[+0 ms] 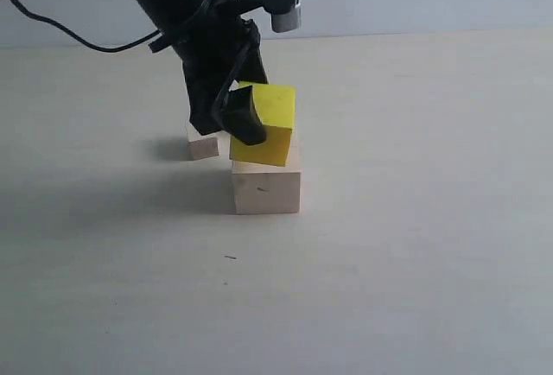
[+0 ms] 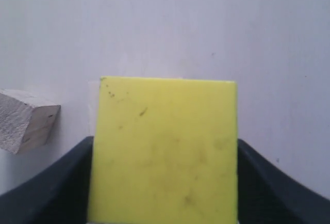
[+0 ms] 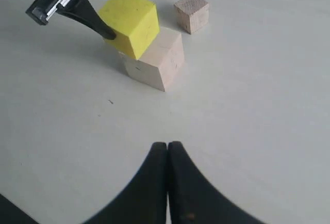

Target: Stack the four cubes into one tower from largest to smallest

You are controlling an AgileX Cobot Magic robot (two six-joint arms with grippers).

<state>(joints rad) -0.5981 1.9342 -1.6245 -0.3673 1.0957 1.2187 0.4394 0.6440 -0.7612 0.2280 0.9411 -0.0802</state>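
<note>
The left hand [image 1: 255, 109] covers part of a small wood cube [image 1: 204, 146] at ten o'clock from the large wood cube [image 1: 266, 189]. The left wrist view's edge crops the yellow cube [image 2: 165, 152].

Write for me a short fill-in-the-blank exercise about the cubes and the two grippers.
1. The cube between the fingers of the left gripper is ____ in colour.
2. The large cube directly below it is made of bare ____.
3. Only ____ small cube shows in the exterior view.
4. The right gripper, its fingers pressed together, holds ____.
Missing words: yellow; wood; one; nothing.
</note>
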